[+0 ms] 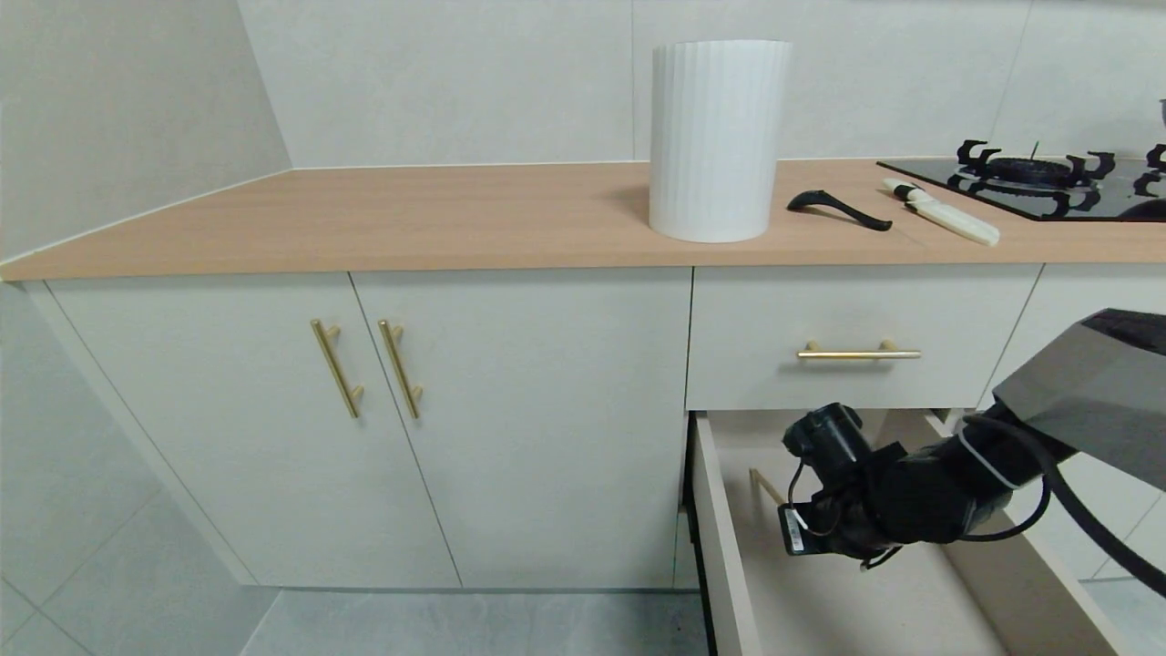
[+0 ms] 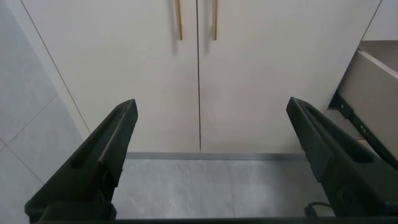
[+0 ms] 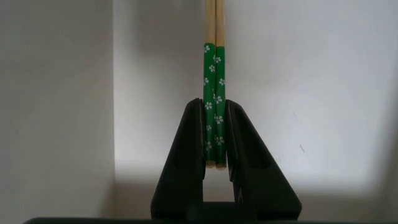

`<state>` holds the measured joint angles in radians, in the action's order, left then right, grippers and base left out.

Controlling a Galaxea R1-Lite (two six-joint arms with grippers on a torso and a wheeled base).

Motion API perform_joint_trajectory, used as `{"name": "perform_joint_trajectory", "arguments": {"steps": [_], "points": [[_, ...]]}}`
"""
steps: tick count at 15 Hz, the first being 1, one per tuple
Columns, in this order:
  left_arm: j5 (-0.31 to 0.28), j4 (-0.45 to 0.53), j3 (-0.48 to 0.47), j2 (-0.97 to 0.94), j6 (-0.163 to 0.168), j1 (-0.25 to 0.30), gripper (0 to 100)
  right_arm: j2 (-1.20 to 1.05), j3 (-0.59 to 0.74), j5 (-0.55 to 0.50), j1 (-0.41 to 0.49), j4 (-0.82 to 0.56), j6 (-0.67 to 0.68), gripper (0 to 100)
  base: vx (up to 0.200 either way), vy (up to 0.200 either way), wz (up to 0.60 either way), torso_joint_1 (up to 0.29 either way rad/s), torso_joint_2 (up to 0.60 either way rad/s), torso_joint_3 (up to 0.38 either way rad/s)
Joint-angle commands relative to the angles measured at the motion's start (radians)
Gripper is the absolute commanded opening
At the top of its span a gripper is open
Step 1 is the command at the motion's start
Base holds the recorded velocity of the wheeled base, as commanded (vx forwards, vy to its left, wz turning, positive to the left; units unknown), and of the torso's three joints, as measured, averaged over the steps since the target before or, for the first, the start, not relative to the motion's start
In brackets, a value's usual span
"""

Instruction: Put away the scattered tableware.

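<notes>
Over the open drawer (image 1: 720,528), low under the worktop (image 1: 410,210), the right hand (image 3: 216,118) sits with its arm reaching across the drawer's right side wall. Its two fingers are pressed closed on a pair of chopsticks (image 3: 215,62). These are pale wood with a green, white-flowered band, and they are gripped near one end with the rest pointing away over the drawer's pale bottom. From the head camera a thin tan stick just ahead of that hand, inside the drawer, is probably the same pair.

Left of the drawer, the left hand (image 2: 211,109) hangs low facing the double cupboard doors (image 2: 199,74). Its fingers are spread wide apart and nothing is between them.

Directly above the drawer is a second drawer front (image 1: 856,337), closed, with a brass bar handle. On the worktop above the drawer stands a tall white ribbed canister (image 1: 715,137). Just beside it lie a black curved utensil (image 1: 833,208) and a knife (image 1: 943,214) with a pale blade, apart from each other. Beyond them is a black hob (image 1: 1029,182).
</notes>
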<state>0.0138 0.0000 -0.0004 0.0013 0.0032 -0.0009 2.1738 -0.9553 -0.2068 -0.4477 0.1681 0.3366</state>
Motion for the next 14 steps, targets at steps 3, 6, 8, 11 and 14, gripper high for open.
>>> {"name": "perform_joint_trajectory", "arguments": {"steps": [3,6,8,11,14], "points": [[0.0,0.0,0.0,0.0,0.0,-0.001,100,0.09,0.02,0.0,-0.002,0.019,-0.007,0,0.0,0.0,0.0,0.0,0.0,0.0],[0.0,0.0,0.0,0.0,0.0,-0.001,100,0.15,0.017,0.003,-0.009,0.019,-0.011,0,0.0,0.0,0.0,0.0,0.0,0.0],[0.0,0.0,0.0,0.0,0.0,0.001,100,0.172,0.012,-0.002,-0.016,0.021,-0.011,0,0.0,0.0,0.0,0.0,0.0,0.0],[0.002,0.0,0.0,0.0,0.0,-0.001,100,0.196,0.004,-0.005,-0.023,0.021,-0.011,0,0.0,0.0,0.0,0.0,0.0,0.0],[0.002,0.0,0.0,0.0,0.0,0.001,100,0.198,-0.005,-0.005,-0.026,0.018,-0.013,0,0.0,0.0,0.0,0.0,0.0,0.0]]}}
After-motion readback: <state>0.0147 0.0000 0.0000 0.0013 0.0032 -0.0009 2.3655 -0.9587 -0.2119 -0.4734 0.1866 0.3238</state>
